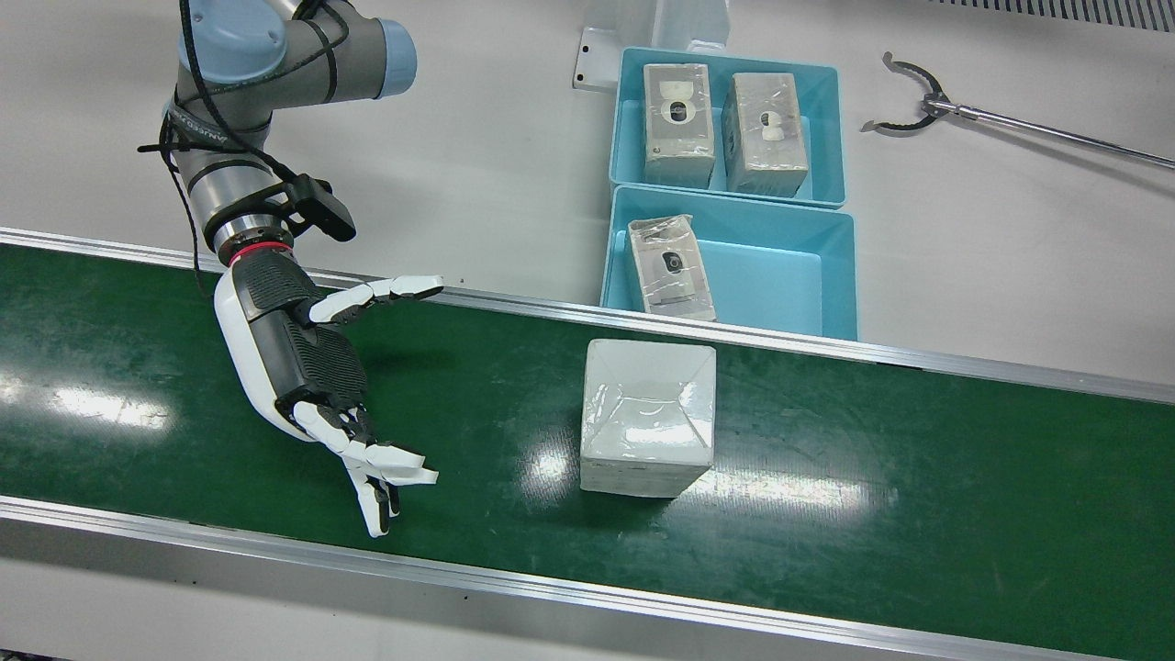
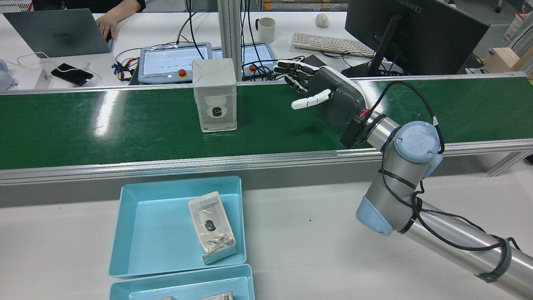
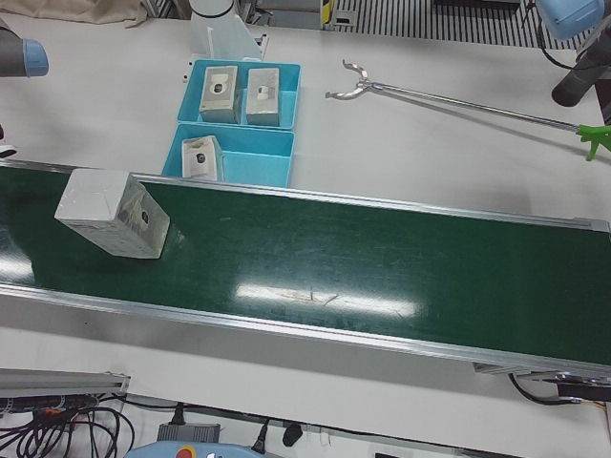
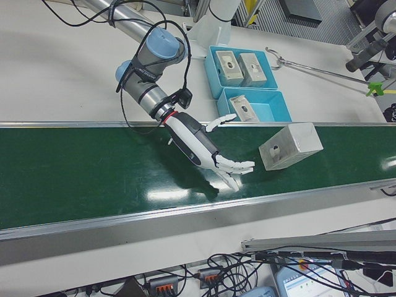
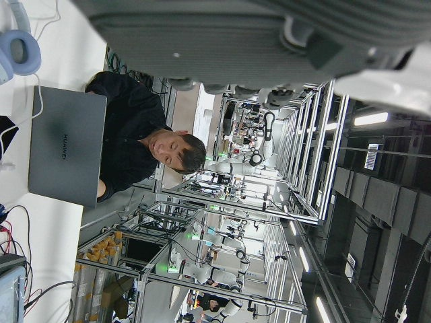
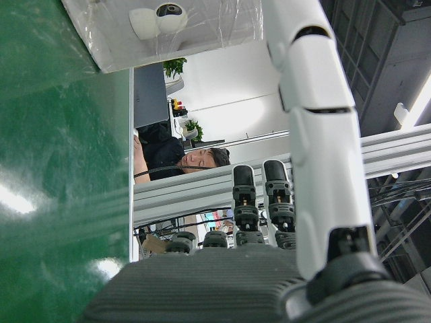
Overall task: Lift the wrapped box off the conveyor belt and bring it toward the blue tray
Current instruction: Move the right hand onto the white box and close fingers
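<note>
- Box (image 1: 648,415): wrapped in clear glossy film that creases and catches glare.
- Belt (image 1: 872,477): green, smooth, shiny, with light streaks; rails of brushed metal.
- Right hand (image 1: 312,367): white glossy plastic shell, black ribbed matt pads.
- Tray (image 1: 831,275) beyond the box from the hand: smooth blue plastic.

Bright, even overhead light is filling every view. White glare patches are lying on the conveyor belt (image 1: 826,431) at the left edge and lower middle of the front view, and streaking it in the rear view's upper left. The wrapped box (image 1: 648,415) is glinting and casting a soft shadow. The right hand view's foreground is looking soft, its upper right dim.
</note>
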Motion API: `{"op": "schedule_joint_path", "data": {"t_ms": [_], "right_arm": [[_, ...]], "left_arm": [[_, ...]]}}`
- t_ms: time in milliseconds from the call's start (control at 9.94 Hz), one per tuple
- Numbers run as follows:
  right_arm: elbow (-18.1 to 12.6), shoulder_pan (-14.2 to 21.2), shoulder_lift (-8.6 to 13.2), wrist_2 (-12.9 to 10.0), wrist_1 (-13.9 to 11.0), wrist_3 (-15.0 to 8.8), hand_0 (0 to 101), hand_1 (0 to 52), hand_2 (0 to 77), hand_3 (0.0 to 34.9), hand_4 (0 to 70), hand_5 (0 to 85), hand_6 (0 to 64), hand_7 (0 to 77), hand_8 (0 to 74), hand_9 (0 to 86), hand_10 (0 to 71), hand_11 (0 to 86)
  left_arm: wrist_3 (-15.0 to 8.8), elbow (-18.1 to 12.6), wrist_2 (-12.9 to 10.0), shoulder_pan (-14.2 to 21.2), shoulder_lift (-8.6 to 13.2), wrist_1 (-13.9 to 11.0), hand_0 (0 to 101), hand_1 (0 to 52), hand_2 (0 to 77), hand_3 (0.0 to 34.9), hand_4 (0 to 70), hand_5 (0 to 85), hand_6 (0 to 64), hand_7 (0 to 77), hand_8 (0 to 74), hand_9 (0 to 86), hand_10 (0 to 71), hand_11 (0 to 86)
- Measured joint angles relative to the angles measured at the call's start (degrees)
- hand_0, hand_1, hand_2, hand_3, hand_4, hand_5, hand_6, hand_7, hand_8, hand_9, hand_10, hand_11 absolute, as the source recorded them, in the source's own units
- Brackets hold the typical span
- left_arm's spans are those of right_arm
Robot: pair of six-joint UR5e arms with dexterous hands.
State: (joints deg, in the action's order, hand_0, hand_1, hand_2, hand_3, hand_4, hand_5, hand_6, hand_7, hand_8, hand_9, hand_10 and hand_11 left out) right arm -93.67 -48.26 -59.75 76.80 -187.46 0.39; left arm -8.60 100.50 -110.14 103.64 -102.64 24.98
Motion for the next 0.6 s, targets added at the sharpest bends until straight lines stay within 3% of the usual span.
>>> {"op": "schedule_joint_path", "data": {"t_ms": [101,402,503,604], "right_arm": [[0.1,0.0,0.5,0.0,-0.2,-0.1,53,21.8,16.9,1.6,21.8,19.6,8.7,20.7,0.0,2.2,0.0,1.6],[1.3,0.1,3.2,0.0,-0.6,-0.6,54,21.8,17.5,1.5,22.4,20.7,9.3,21.8,0.0,2.7,0.0,3.3],[2.3,0.1,4.3,0.0,-0.6,-0.7,56,26.2,18.5,1.6,22.4,20.7,9.3,23.5,0.0,2.7,2.2,3.3],[3.1,0.1,5.2,-0.1,-0.9,-0.8,58,25.1,18.5,1.6,21.3,20.7,9.8,24.5,1.1,2.7,0.5,4.9]], "left_arm": [[0.0,0.0,0.0,0.0,0.0,0.0,0,0.0,1.1,0.0,0.0,1.1,0.0,0.5,0.5,0.5,0.5,0.0],[0.0,0.0,0.0,0.0,0.0,0.0,0,0.0,1.1,0.0,0.0,1.1,0.0,0.5,0.5,0.5,0.5,0.5],[0.0,0.0,0.0,0.0,0.0,0.0,0,0.0,1.1,0.0,0.0,1.1,0.0,0.5,0.5,0.5,0.5,0.0],[0.0,0.0,0.0,0.0,0.0,0.0,0,0.0,1.1,0.0,0.0,1.1,0.0,0.5,0.5,0.5,0.5,0.0]]}}
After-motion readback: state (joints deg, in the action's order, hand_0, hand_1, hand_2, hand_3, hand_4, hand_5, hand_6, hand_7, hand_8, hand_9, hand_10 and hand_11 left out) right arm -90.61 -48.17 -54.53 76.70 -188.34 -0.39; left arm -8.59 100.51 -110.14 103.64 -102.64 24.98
